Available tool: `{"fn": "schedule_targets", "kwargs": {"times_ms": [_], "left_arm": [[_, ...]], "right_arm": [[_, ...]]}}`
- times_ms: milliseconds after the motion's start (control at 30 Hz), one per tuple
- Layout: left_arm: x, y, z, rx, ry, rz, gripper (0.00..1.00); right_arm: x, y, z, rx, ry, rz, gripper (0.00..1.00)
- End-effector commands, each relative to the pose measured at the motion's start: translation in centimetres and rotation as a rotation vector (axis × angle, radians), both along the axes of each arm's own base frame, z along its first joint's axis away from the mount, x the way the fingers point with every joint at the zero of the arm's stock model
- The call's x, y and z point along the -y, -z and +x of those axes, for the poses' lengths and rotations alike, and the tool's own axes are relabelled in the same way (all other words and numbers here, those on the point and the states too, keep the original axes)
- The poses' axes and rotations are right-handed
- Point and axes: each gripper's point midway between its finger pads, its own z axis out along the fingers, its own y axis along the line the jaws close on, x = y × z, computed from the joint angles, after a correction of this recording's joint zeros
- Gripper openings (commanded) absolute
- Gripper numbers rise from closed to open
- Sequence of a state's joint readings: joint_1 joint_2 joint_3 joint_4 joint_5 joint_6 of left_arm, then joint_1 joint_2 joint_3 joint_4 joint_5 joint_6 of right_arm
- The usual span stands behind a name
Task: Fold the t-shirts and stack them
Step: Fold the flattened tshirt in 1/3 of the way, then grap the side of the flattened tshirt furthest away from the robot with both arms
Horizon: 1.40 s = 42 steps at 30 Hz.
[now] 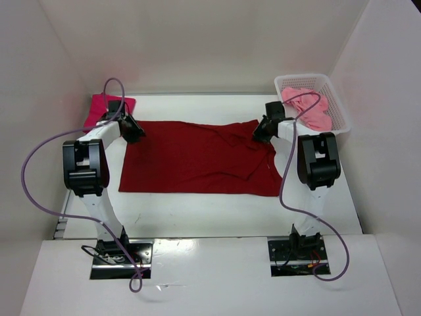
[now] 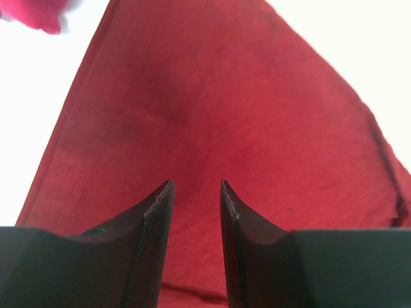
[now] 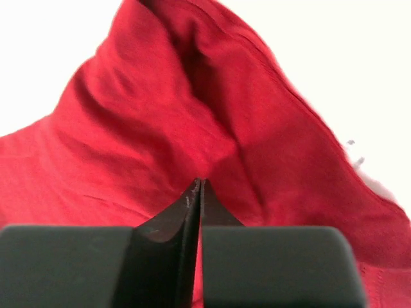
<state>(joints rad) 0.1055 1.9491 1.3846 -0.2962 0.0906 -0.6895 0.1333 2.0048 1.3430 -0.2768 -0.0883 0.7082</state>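
A dark red t-shirt (image 1: 197,161) lies spread flat across the middle of the table. My left gripper (image 1: 135,131) hovers open over its far left corner, with only flat cloth (image 2: 212,109) showing between the fingers (image 2: 197,183). At the far right corner my right gripper (image 1: 260,133) is shut and empty just above the creased cloth of the same shirt (image 3: 148,122). A bright crimson-pink t-shirt (image 1: 102,105) sits folded at the far left, just behind the left gripper. The light pink t-shirt (image 1: 309,108) lies crumpled in the basket.
A white mesh basket (image 1: 339,112) stands at the far right corner, close behind the right arm. White walls close in the table at the left, back and right. Purple cables loop from both arms.
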Motion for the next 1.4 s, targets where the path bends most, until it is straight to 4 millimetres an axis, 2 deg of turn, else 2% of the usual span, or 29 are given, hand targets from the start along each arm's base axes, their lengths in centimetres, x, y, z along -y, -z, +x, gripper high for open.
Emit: {"fn": "schedule_targets", "kwargs": {"times_ms": [0,100,133,200,233,267,300,333,367,400,500,533,600,633,700,767,800,833,867,967,1000,1033,1067,1167,1200,1267,1300,1333,1367], "left_arm": [[0.2,1.0,-0.2,-0.009,-0.007,-0.023,0.43],[0.2,1.5,-0.9,-0.019,0.000,-0.018,0.43],[0.3,1.8,-1.2,-0.029,0.000,-0.020,0.43],[0.2,1.0,-1.1,-0.010,0.000,-0.017,0.43],[0.3,1.5,-1.7,-0.030,0.007,-0.014,0.43],[0.3,0.7,-1.8,-0.014,0.007,-0.012,0.43],[0.3,0.4,-2.0,-0.011,0.007,-0.012,0.43],[0.4,0.6,-2.5,-0.018,0.007,-0.013,0.43],[0.8,0.1,-2.5,0.001,0.017,-0.011,0.43],[0.8,0.1,-2.5,0.002,0.017,-0.011,0.43],[2.7,0.0,-2.8,0.001,0.057,-0.003,0.43],[3.2,0.0,-2.8,0.001,0.068,-0.003,0.43],[4.7,-0.5,-2.8,0.013,0.102,-0.003,0.43],[5.1,-0.1,-3.2,0.002,0.107,0.004,0.43],[5.8,-0.8,-3.5,0.017,0.121,0.012,0.43],[5.8,-0.7,-4.0,0.008,0.121,0.012,0.43],[5.8,-0.7,-4.0,0.008,0.121,0.012,0.43],[5.8,-0.7,-4.0,0.008,0.121,0.012,0.43],[5.8,-0.4,-4.3,-0.003,0.121,0.011,0.43],[5.7,0.0,-4.6,-0.011,0.129,0.016,0.43],[5.7,0.0,-4.6,-0.011,0.129,0.016,0.43],[5.6,0.4,-4.9,-0.024,0.123,0.023,0.43],[5.6,0.8,-5.2,-0.033,0.123,0.023,0.43],[5.4,1.7,-5.6,-0.056,0.126,0.035,0.43],[5.4,2.0,-5.9,-0.065,0.126,0.034,0.43],[5.3,2.6,-6.2,-0.076,0.126,0.034,0.43],[5.3,2.6,-6.2,-0.076,0.126,0.034,0.43],[5.3,2.6,-6.2,-0.076,0.126,0.034,0.43],[5.3,2.6,-6.2,-0.076,0.126,0.034,0.43]], "right_arm": [[-1.7,-3.7,3.1,0.103,-0.025,0.042,0.01],[-2.3,-6.3,4.5,0.151,-0.024,0.076,0.00],[-2.6,-6.6,5.0,0.159,-0.030,0.085,0.00],[-2.9,-7.1,4.9,0.132,-0.032,0.075,0.01],[-2.3,-6.7,4.8,0.119,-0.010,0.046,0.13],[-1.9,-8.3,4.7,0.155,-0.009,0.029,0.24],[-1.9,-7.7,3.3,0.138,-0.025,0.002,0.33],[-1.5,-8.1,2.8,0.150,-0.022,-0.014,0.41],[-1.0,-9.3,2.1,0.172,-0.007,-0.028,0.41],[-0.8,-8.2,1.1,0.146,-0.019,-0.042,0.41],[-1.1,-6.1,-1.2,0.080,-0.062,-0.059,0.42],[-1.6,-6.0,-1.3,0.083,-0.089,-0.069,0.44],[-2.0,-4.2,-2.3,0.025,-0.123,-0.090,0.46],[-2.0,-4.2,-2.2,0.021,-0.135,-0.099,0.46],[-2.6,-4.1,-2.0,0.025,-0.156,-0.105,0.51],[-2.9,-3.1,-1.8,0.004,-0.168,-0.122,0.51],[-2.9,-3.4,-1.1,0.015,-0.162,-0.128,0.51],[-2.9,-2.2,-0.9,-0.010,-0.174,-0.139,0.51],[-3.1,-2.7,0.1,0.003,-0.173,-0.137,0.51],[-3.4,-1.4,0.8,-0.019,-0.188,-0.137,0.50],[-3.6,-1.9,1.4,-0.010,-0.188,-0.135,0.50],[-3.6,-2.2,1.6,-0.001,-0.187,-0.134,0.44],[-3.4,-1.7,1.6,-0.010,-0.182,-0.144,0.39],[-3.3,-3.2,3.4,0.040,-0.161,-0.161,0.32],[-3.4,-2.3,3.5,0.021,-0.163,-0.164,0.28],[-3.5,-2.6,4.5,0.029,-0.169,-0.168,0.17],[-3.7,-1.8,4.4,0.009,-0.177,-0.162,0.13],[-3.8,-1.7,4.6,0.011,-0.177,-0.162,0.09],[-3.9,-2.5,5.3,0.033,-0.175,-0.159,0.06]]}}
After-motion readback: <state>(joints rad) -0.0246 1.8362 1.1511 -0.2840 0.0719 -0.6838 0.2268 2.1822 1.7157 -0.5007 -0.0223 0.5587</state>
